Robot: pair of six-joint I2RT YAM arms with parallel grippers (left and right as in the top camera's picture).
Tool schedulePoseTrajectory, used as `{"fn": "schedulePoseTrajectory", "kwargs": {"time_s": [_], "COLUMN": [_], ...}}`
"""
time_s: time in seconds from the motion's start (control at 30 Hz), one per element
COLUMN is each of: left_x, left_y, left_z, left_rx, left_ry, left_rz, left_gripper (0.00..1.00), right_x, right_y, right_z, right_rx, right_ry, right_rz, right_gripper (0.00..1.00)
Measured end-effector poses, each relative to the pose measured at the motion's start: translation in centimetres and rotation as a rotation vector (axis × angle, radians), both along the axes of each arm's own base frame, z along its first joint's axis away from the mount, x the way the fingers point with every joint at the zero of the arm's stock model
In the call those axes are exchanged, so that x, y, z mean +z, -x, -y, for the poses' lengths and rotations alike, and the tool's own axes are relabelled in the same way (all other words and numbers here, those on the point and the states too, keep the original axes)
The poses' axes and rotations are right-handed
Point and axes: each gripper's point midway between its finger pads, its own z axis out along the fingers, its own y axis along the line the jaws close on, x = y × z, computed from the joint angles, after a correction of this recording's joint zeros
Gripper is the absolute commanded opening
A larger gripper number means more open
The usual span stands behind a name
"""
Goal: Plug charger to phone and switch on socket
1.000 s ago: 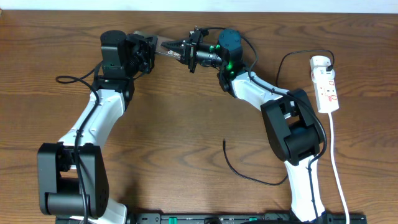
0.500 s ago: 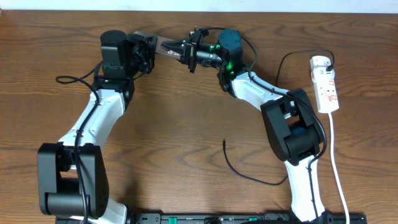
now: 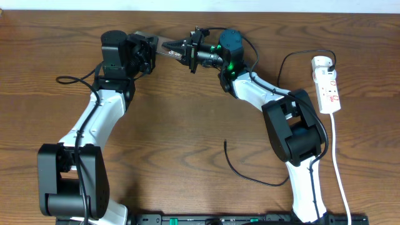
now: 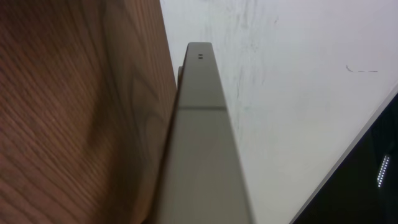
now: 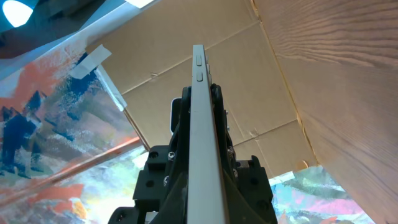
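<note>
The phone (image 3: 167,45) is held edge-up off the table at the back, between my two grippers. My left gripper (image 3: 150,53) is shut on its left end; the left wrist view shows only its thin edge (image 4: 200,124). My right gripper (image 3: 187,54) is shut on its right end, and its black jaws flank the edge (image 5: 204,124). The charger, a thin black cable (image 3: 240,174), lies loose on the table with its free tip (image 3: 225,143) near the middle. The socket (image 3: 329,87), a white strip with red marks, lies at the far right.
A white adapter (image 3: 322,62) sits at the socket's far end, with the black cable looping out of it (image 3: 286,62). A white cord (image 3: 338,162) runs from the socket to the front edge. A black cable (image 3: 65,80) trails beside the left arm.
</note>
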Motion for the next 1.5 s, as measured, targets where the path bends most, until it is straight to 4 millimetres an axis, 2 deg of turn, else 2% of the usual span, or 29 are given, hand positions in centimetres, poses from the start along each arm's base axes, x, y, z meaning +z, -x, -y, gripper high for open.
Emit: {"fn": "schedulePoseTrajectory", "kwargs": {"time_s": [0.33, 0.47, 0.63, 0.7, 1.1, 1.33, 1.5], "left_x": [0.0, 0.0, 0.0, 0.0, 0.1, 0.2, 0.4], "left_y": [-0.1, -0.1, -0.1, -0.1, -0.1, -0.3, -0.1], "left_z": [-0.1, -0.1, -0.1, -0.1, -0.5, -2.6, -4.9], "left_rx": [0.005, 0.005, 0.005, 0.005, 0.012, 0.024, -0.003], "left_ry": [-0.002, -0.002, -0.002, -0.002, -0.002, 0.009, 0.025], "left_rz": [0.003, 0.003, 0.003, 0.003, 0.003, 0.006, 0.017], "left_gripper": [0.07, 0.07, 0.07, 0.07, 0.08, 0.07, 0.07], "right_x": [0.0, 0.0, 0.0, 0.0, 0.0, 0.0, -0.4], "right_y": [0.2, 0.2, 0.2, 0.2, 0.3, -0.1, -1.3], "right_z": [0.0, 0.0, 0.0, 0.0, -0.1, 0.4, 1.9], "right_rx": [0.009, 0.012, 0.012, 0.012, 0.015, 0.006, -0.026], "right_ry": [0.002, 0.002, 0.001, 0.001, 0.003, 0.009, 0.035], "right_rz": [0.008, 0.006, 0.006, 0.008, 0.013, 0.048, 0.094], "right_gripper": [0.23, 0.43, 0.86, 0.98, 0.99, 0.99, 0.99]}}
